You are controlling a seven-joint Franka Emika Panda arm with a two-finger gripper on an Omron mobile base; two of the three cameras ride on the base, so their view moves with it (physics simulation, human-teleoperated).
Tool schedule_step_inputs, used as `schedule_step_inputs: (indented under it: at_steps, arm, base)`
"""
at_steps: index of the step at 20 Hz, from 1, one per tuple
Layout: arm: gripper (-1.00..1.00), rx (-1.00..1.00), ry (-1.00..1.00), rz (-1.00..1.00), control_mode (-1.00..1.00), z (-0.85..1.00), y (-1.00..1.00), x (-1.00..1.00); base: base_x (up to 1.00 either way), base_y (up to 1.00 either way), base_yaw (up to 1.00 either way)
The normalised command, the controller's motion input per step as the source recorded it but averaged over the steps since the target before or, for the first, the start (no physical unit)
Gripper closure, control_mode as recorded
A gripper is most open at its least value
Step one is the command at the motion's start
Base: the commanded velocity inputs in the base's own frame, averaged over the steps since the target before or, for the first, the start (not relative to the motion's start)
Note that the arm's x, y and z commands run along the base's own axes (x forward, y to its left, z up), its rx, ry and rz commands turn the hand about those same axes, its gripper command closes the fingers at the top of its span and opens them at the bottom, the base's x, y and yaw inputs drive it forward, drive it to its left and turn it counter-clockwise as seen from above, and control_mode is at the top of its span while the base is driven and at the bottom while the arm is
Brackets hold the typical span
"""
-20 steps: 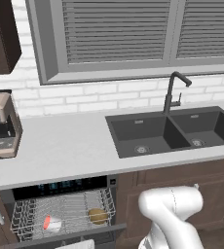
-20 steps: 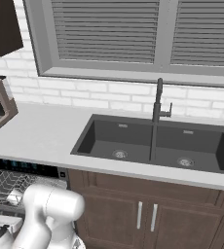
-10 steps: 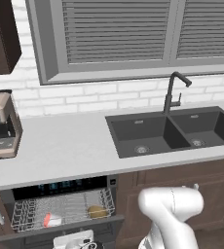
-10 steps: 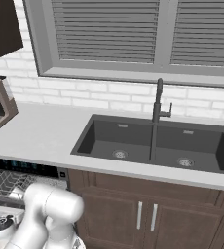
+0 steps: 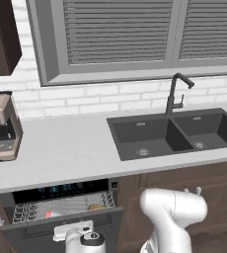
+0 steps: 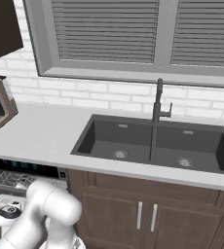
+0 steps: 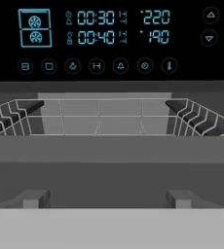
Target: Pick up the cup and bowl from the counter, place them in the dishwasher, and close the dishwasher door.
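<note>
Resting in the dishwasher [image 5: 61, 190] rack: cup [image 5: 49, 214], bowl [image 5: 96, 207].

Pale counter [image 5: 66, 148] bears a coffee machine [image 5: 1, 127] at left.

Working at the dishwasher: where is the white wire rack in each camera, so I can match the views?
Left base view: the rack sits low on the left, under the counter's front edge.
Right base view: it is at the far left edge, below the counter.
Hand view: it spans the middle of the picture, straight ahead.
Shared landmark: the black control strip with teal lights, directly above the rack.
</note>
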Motion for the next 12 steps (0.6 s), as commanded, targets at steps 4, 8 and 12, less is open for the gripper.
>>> schedule_step_inputs:
  at_steps: [4, 8, 12]
  arm:
    - [-1.00, 0.07, 0.00, 0.00, -1.00, 0.00, -0.64, 1.00]
    - [-1.00, 0.06, 0.00, 0.00, -1.00, 0.00, -0.63, 1.00]
    - [-1.00, 0.03, 0.00, 0.00, -1.00, 0.00, -0.61, 0.94]
  base:
    - [0.00, 0.00, 0.00]
    - [0.00, 0.00, 0.00]
    - [0.00, 0.00, 0.00]
